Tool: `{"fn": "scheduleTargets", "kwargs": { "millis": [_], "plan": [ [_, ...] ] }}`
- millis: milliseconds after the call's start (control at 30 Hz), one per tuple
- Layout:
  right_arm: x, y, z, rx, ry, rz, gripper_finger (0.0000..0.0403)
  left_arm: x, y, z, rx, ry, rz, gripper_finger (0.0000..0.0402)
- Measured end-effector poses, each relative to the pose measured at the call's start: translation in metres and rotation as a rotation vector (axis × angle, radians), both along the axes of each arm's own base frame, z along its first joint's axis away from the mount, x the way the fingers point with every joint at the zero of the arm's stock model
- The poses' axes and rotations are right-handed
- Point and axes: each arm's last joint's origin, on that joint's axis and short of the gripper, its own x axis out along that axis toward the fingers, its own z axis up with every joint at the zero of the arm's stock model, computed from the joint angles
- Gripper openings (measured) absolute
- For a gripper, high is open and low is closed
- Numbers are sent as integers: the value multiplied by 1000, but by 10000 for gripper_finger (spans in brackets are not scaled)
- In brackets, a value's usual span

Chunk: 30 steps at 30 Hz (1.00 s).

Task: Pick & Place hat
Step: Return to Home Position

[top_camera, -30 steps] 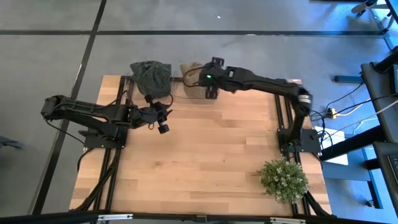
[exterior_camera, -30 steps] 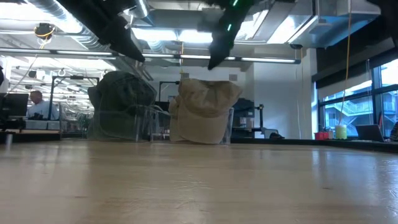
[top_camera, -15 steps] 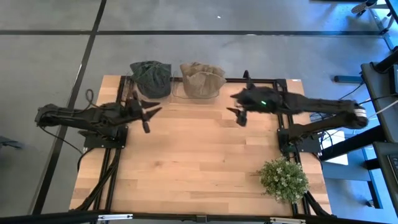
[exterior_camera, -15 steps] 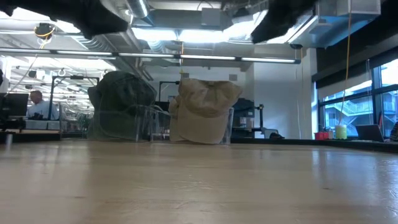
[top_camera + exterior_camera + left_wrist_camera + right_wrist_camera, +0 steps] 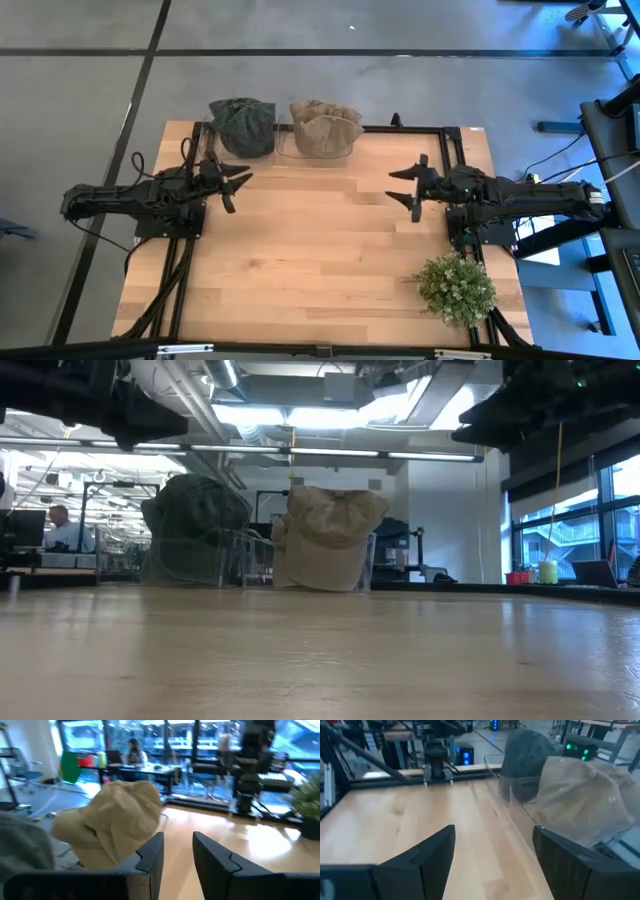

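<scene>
Ceiling light strips (image 5: 300, 415) blaze overhead, so the left arm (image 5: 90, 400) and right arm (image 5: 540, 400) hang as black shapes against them. Daylight enters through the windows (image 5: 600, 510). A white glare lies on the wooden table (image 5: 265, 837) beyond the left gripper (image 5: 177, 840). Ahead of the right gripper (image 5: 493, 832) the boards are evenly lit, with soft shadows.
</scene>
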Motion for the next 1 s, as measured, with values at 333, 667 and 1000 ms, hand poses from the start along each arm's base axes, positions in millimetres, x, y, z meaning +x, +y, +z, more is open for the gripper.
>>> {"fn": "scheduleTargets", "kwargs": {
  "millis": [333, 667, 1000],
  "plan": [
    [-25, 3, -29, 49, -132, 46, 267, -9, 3, -21, -15, -68, 44, 98],
    [-42, 7, -44, 15, -260, 153, 267, -13, 3, -23, -34, -67, 64, 98],
    [-53, 8, -51, -21, -335, 160, 267, -8, 2, -43, -67, -79, -5, 98]
  ]
}}
